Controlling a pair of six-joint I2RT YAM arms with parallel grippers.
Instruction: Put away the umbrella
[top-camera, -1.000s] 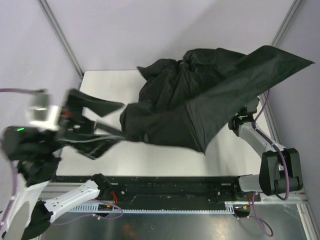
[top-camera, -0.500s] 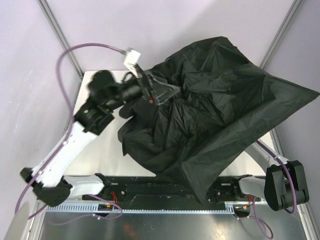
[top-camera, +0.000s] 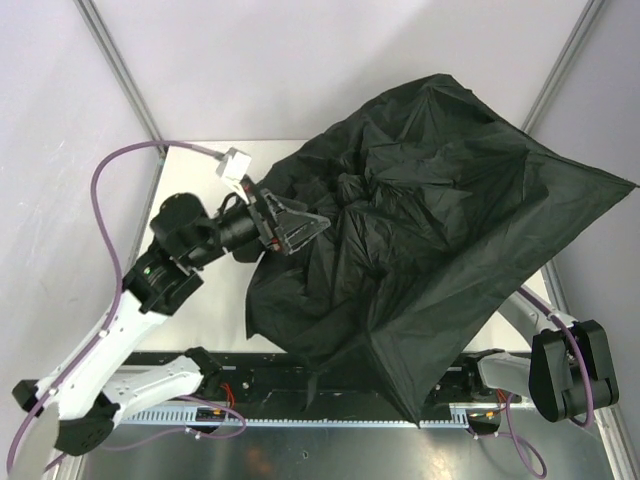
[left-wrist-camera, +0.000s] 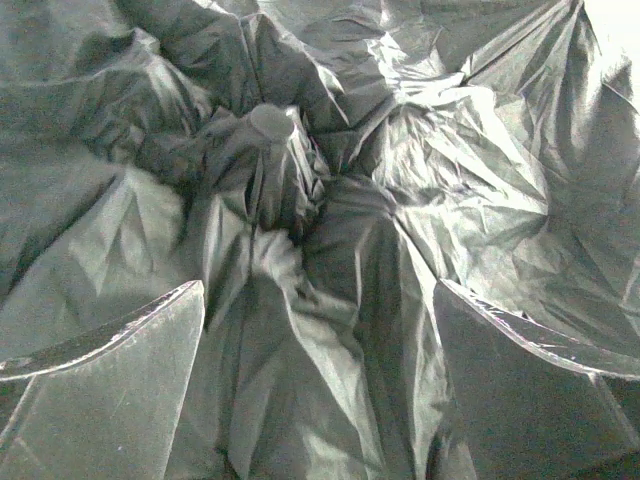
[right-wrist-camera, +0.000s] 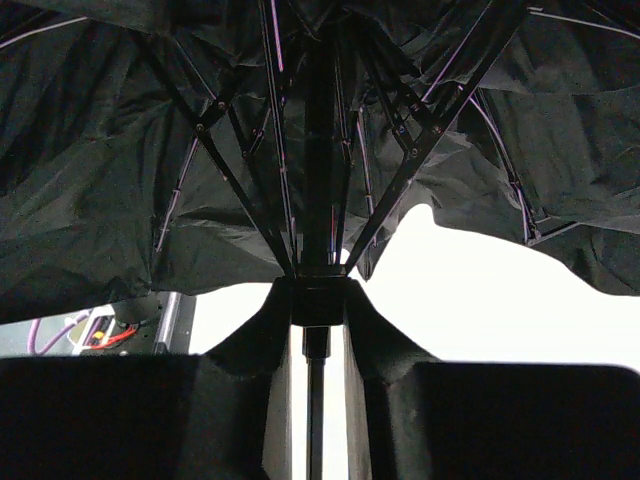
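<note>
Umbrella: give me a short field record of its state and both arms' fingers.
umbrella: partly open, canopy crumpled, hiding the right side of the table
left gripper: fingers open, at the canopy's outer fabric, nothing held
right gripper: under the canopy, fingers shut on the umbrella's central shaft
ribs: spread, not folded
</note>
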